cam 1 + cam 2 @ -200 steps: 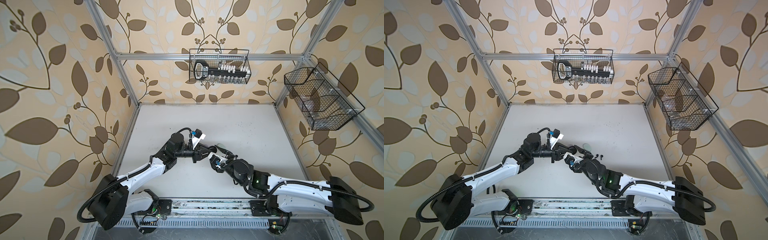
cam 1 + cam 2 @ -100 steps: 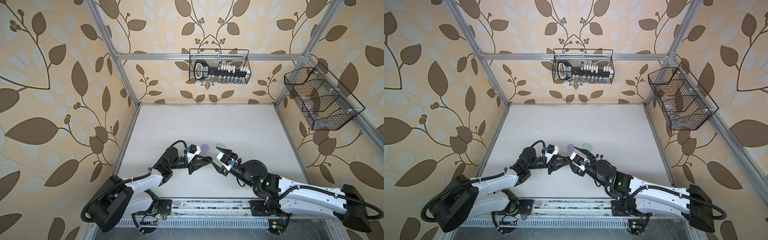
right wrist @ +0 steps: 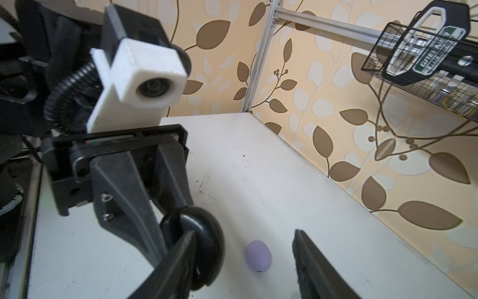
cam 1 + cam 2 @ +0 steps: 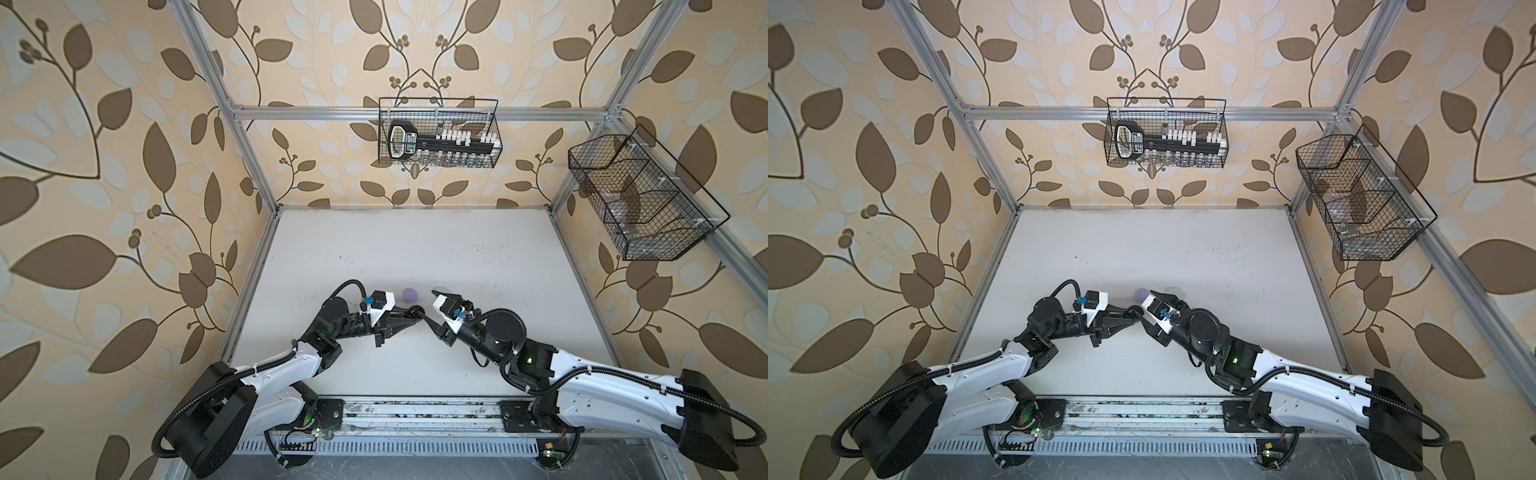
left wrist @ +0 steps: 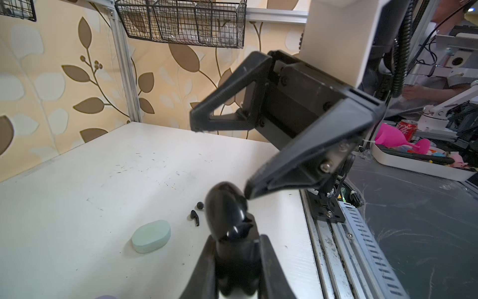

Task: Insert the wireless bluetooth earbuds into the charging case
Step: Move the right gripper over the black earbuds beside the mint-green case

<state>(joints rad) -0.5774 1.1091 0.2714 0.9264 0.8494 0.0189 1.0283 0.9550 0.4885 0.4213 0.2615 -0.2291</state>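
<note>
Your blind spots
Right gripper (image 4: pixel 427 306) hides most of the mint case (image 4: pixel 441 287) in both top views; left wrist view crops the lavender case (image 5: pixel 105 297).

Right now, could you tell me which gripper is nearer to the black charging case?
Left. The left gripper is shut on the black charging case; the right gripper, open, has one fingertip at its edge.
</note>
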